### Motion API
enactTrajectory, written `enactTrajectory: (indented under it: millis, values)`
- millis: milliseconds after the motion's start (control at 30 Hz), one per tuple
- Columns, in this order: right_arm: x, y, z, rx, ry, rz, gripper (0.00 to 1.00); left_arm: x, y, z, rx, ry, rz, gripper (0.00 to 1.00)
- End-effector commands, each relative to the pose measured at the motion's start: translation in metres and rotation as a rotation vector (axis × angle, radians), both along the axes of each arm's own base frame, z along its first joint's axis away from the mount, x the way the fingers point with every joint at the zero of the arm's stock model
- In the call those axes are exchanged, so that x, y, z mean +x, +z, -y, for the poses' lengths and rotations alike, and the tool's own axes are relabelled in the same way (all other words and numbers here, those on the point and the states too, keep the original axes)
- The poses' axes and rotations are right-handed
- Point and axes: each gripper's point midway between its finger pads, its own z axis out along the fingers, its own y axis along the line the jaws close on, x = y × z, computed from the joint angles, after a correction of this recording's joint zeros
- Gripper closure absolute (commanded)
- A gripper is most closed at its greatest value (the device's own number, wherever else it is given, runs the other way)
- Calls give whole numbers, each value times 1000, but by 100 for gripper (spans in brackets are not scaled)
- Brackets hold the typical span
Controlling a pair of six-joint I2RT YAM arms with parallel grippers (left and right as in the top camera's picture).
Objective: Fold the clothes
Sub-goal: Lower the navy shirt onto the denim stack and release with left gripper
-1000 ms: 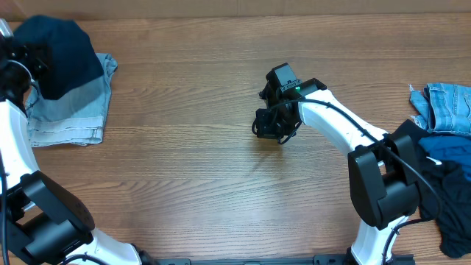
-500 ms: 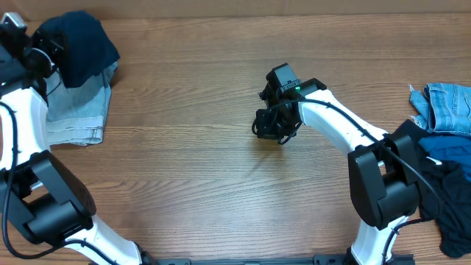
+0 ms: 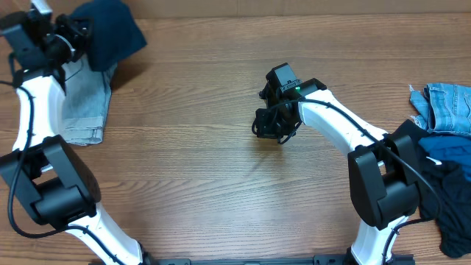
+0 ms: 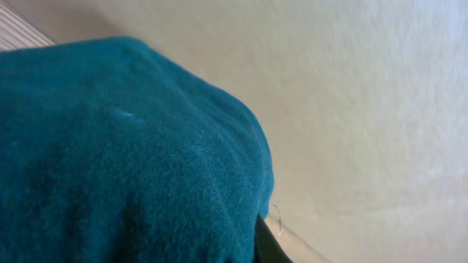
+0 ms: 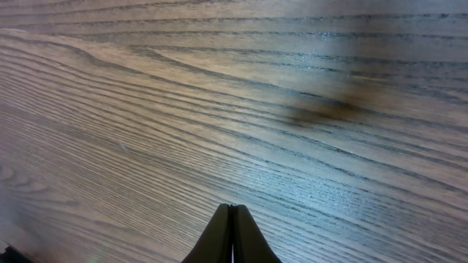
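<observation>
My left fingers (image 3: 76, 38) are clamped on the dark navy garment (image 3: 112, 33), which hangs bunched just past their tips. On the left wrist camera, its cloth fills most of my view. Just beside and beneath those fingers, a light-blue denim garment (image 3: 82, 110) lies flat on the surface (image 3: 191, 169). My right fingers (image 5: 232, 232) are pressed together with nothing between them, over bare wood. More clothes (image 3: 449, 147) are heaped well off to their right.
</observation>
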Motion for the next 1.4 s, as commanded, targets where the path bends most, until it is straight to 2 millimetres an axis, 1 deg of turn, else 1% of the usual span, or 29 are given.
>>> enactTrajectory:
  millis: [0,33,133,167,233,267,333,467,500,567,667,767,867,933,967,1033,1100,1167,1200,1267,1367]
  values:
    - [6,14,-1,15,-4,42,96,2,0,16,53,-17,-28,91]
    - [6,14,-1,16,-4,42,96,-2,-14,10,108,4,-76,91]
    - [6,14,-1,16,-4,43,96,-10,-31,-3,205,29,-139,90]
    - [6,14,-1,15,-4,42,96,-13,-37,-11,264,40,-162,90]
    - [6,14,-1,15,-4,42,96,-18,-42,-24,351,34,-168,89]
    - [7,14,-1,16,-4,43,96,-20,-43,-28,373,28,-168,88]
    - [7,14,-1,15,-4,43,96,-29,-52,-36,427,8,-204,89]
    - [7,14,0,16,-6,41,96,-44,-66,-56,481,21,-277,89]
    - [7,14,0,16,-6,42,96,-50,-67,-68,485,33,-290,89]
    - [7,14,0,16,-6,43,96,-54,-65,-80,509,38,-285,89]
    - [7,14,0,16,-6,43,96,-64,-56,-101,551,51,-274,88]
    - [7,14,0,16,-6,43,96,-77,-62,-117,560,66,-311,88]
    - [7,14,0,16,-6,43,96,-88,-71,-121,612,34,-360,88]
    - [7,14,0,16,-6,43,96,-91,-74,-125,649,30,-377,87]
    - [7,14,0,16,-5,42,96,-92,-74,-131,669,52,-396,86]
    - [7,14,0,15,-6,42,96,-93,-72,-141,698,88,-404,84]
    - [7,14,0,16,-7,42,96,-95,-63,-152,703,115,-395,82]
    - [8,14,2,16,-11,43,96,-101,-57,-163,697,135,-398,80]
    - [10,14,3,17,-15,47,96,-106,-58,-168,685,139,-408,78]
    - [14,15,5,22,-24,56,96,-109,-63,-164,674,122,-427,78]
    - [13,15,8,20,-32,45,96,-108,-65,-157,655,105,-426,65]
